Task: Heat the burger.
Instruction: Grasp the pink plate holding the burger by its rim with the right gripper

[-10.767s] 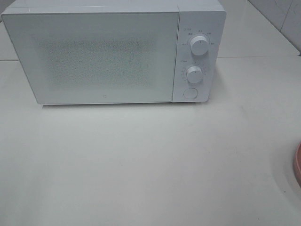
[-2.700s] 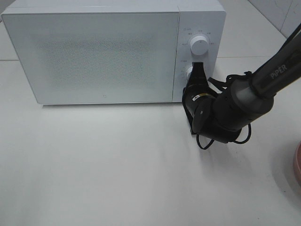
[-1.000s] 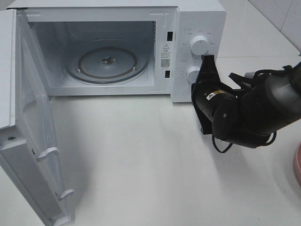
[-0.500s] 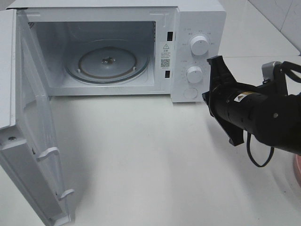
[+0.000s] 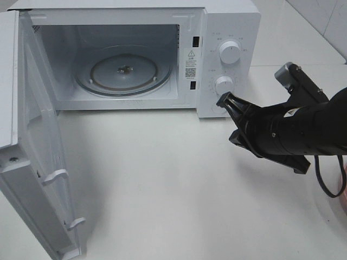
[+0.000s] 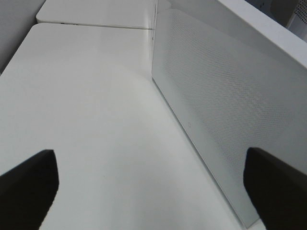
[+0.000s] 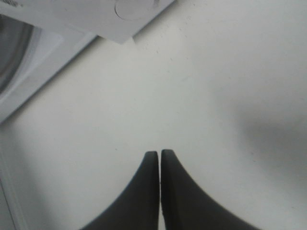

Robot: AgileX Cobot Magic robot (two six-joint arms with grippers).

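A: What is the black right hand [image 5: 224, 99] doing?
B: Pinched shut, empty, close to the white box-shaped microwave [image 5: 230, 24]. Its door [image 5: 32, 157] now stands open and the round glass turntable [image 5: 123, 73] is ready for loading. Meanwhile the left hand [image 6: 148, 184] gapes wide, idle.
A: The burger?
B: Not in view. Glossy white table [image 5: 162, 189], tiled wall [image 5: 325, 16] beyond.

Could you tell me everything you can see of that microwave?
The microwave is a white, boxy oven, glossy like painted metal and plastic, standing upright on the white table. Its door, hinged on the left of the high view, is swung wide open. Inside, a round glass turntable lies bare on the floor. A warning sticker sits on the inner frame. The right-hand control panel carries an upper knob and a lower knob over a round button.
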